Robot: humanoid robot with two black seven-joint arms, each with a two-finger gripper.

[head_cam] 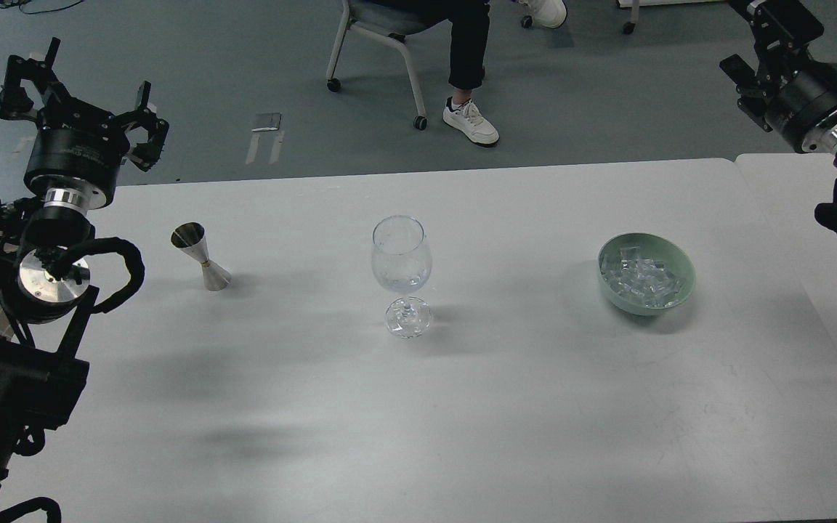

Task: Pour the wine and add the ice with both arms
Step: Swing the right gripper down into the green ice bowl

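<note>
A clear stemmed wine glass [400, 254] stands upright at the table's middle. It is empty. A pale green bowl [684, 285] to the right holds several clear ice cubes [640, 279]. A small steel jigger [200, 256] stands upright to the left. My left gripper [78, 93] is open and empty, raised beyond the table's far left corner, well clear of the jigger. My right gripper [758, 45] is open and empty, high at the far right, partly cut off by the view's top edge.
The white table [462, 407] runs across the view, with a seam to a second table at the right [811, 218]. A seated person's leg and shoe [471, 120] and a wheeled chair [382, 43] are beyond the far edge.
</note>
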